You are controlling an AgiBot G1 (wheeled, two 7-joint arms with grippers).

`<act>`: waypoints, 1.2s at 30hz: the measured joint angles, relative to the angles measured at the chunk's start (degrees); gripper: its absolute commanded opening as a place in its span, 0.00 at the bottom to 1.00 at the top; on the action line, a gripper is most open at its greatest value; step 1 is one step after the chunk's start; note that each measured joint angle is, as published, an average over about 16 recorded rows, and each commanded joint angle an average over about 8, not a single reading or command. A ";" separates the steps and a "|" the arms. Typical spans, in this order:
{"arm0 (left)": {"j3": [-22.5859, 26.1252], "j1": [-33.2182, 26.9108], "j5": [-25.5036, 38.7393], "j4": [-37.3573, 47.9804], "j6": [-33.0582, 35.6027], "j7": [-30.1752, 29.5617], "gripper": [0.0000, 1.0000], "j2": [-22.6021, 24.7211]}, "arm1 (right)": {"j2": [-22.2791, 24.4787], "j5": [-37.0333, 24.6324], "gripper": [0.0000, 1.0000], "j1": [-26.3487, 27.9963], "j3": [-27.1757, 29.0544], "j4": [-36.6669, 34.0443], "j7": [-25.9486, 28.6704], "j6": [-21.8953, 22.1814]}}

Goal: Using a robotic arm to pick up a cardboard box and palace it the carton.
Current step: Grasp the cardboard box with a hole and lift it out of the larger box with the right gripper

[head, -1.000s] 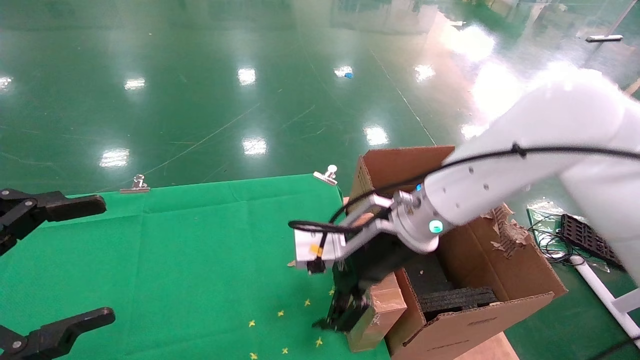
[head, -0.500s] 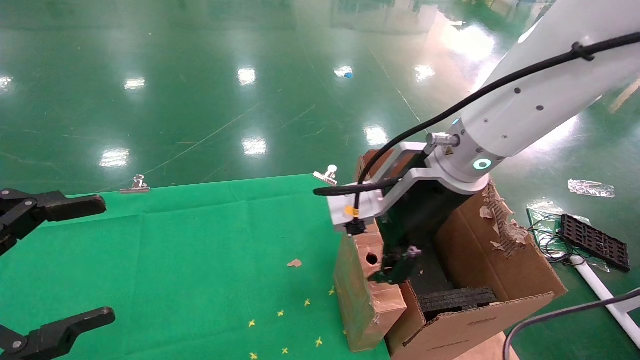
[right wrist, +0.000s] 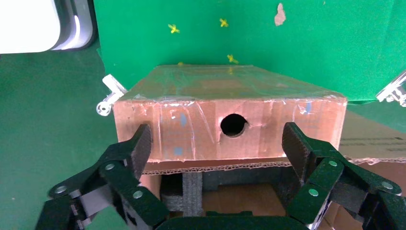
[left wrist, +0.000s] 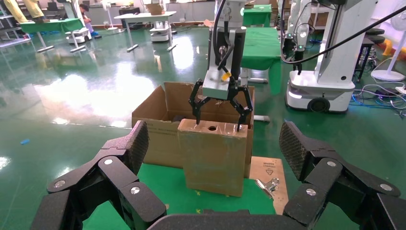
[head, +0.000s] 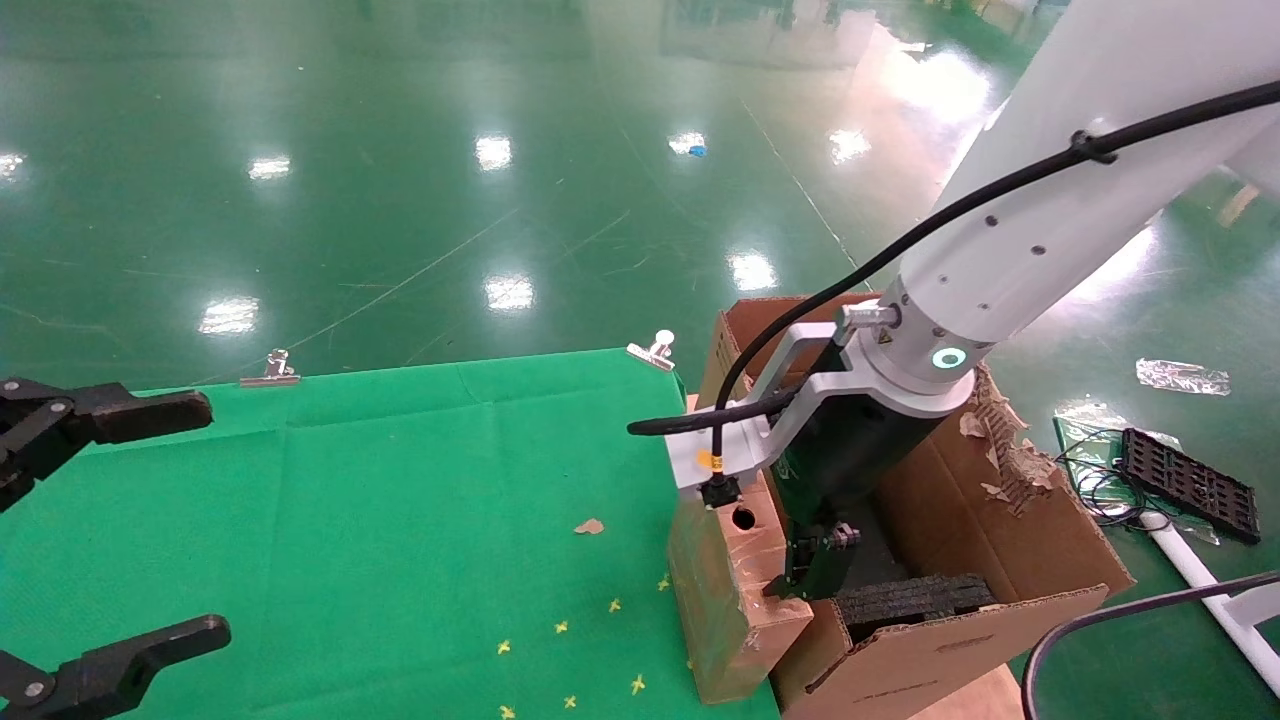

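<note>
My right gripper (right wrist: 218, 143) hangs over the near wall of the carton (head: 960, 560), on the white robotic arm (head: 1040, 210) that reaches down from the right. Its black fingers (right wrist: 139, 143) are spread wide along the narrow top edge of the cardboard box (left wrist: 214, 155), one on each side of its hole. In the right wrist view the pads stand inside the two ends of that edge, but I cannot tell whether they touch it. I have no firm hold on anything.

The cardboard box stands upright on its narrow end at the right edge of the green cloth (head: 400, 500), leaning against the outside of the carton's left wall. A round hole (right wrist: 233, 124) shows in its top edge, and its faces are glossy with tape. The only marks I can see on that tape are small blue smudges; no writing is legible.

The carton sits at the table's right end, flaps ragged, with black foam (head: 910, 600) inside. A small printed mark shows on a brown sheet (left wrist: 268, 167) below it, too small to read.

My left gripper (left wrist: 210, 158) is parked at the table's left side, fingers wide apart and holding nothing.
</note>
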 measured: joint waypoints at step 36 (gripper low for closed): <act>0.14 -0.03 -0.10 0.00 -0.06 0.07 0.99 -0.06 | -3.35 10.24 0.78 -3.13 -4.74 -24.88 39.78 0.89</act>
